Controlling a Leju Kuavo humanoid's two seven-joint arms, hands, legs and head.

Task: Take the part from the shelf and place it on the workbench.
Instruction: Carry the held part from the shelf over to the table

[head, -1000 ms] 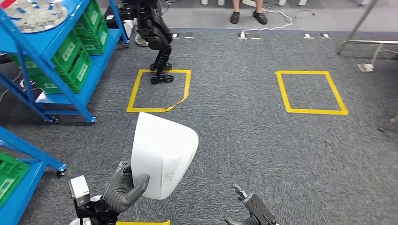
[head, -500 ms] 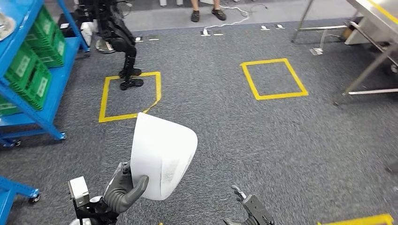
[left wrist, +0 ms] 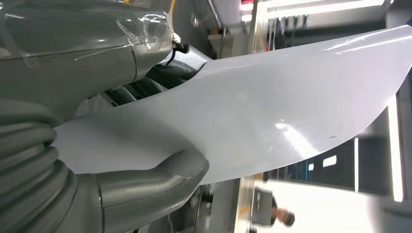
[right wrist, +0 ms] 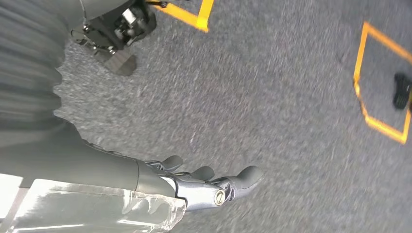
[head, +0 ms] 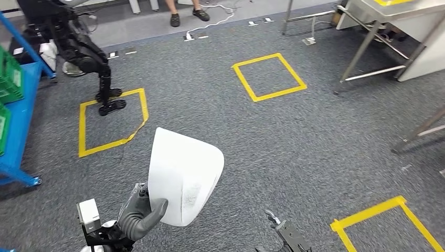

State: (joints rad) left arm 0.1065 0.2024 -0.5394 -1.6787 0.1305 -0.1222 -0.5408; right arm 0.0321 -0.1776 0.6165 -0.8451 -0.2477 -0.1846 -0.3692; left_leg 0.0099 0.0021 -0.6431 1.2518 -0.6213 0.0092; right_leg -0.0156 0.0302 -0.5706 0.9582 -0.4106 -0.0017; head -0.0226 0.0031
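Head view: left hand (head: 139, 214) pinches the white part (head: 183, 176) upright, fingers (head: 155, 209) clamped—hold it level toward the surface (head: 391, 10).

Floor: grey carpet (head: 220, 121), same everywhere. Yellow tape squares on it: one (head: 269, 76) mid-floor, one (head: 111, 122) further left with tape partly peeled at one corner, third (head: 388, 223) near right lower corner, cut by picture edge. Blue shelf rack (head: 18, 126) at left edge, green crates (head: 10, 79) on it. Metal table legs (head: 362, 50) at upper right, pale tabletop above. Far side: lighter smooth floor strip, white cable (head: 210, 21) lying there, person's feet (head: 184, 17) in dark shoes.
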